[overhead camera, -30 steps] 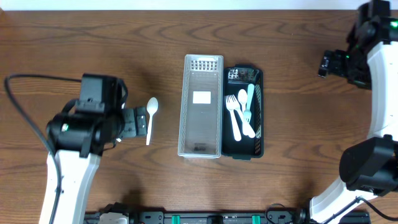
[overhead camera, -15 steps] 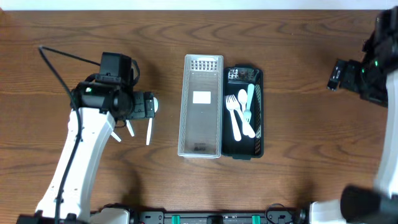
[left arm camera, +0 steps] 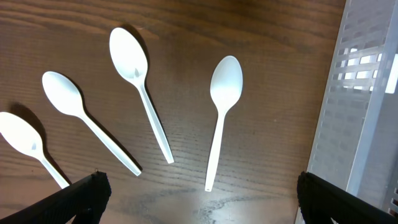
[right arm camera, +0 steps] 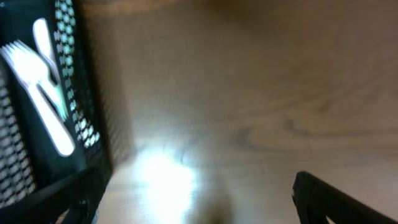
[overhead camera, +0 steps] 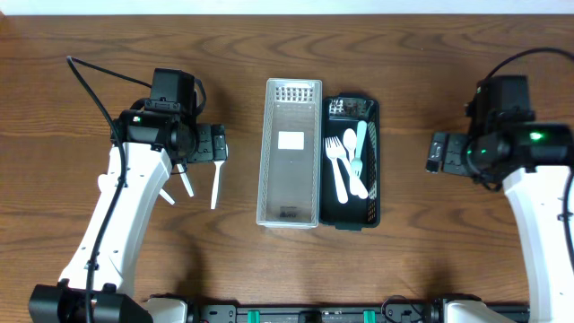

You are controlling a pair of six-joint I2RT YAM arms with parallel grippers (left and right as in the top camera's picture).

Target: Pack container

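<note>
A clear container [overhead camera: 290,184] sits between the two grippers, nearer the left gripper [overhead camera: 219,151], and touches a black basket [overhead camera: 374,135] holding white cutlery [overhead camera: 357,184]. Four white spoons [left arm camera: 219,118] lie fanned on the wooden table [overhead camera: 404,72] under the left gripper's wide-spread fingers [left arm camera: 87,196]. The right gripper [overhead camera: 437,152], also spread wide and holding nothing, hovers beyond the basket.

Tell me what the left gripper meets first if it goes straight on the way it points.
Most likely the white spoon nearest the clear container, lying on the wood ahead of the open left gripper; depth is unclear.
</note>
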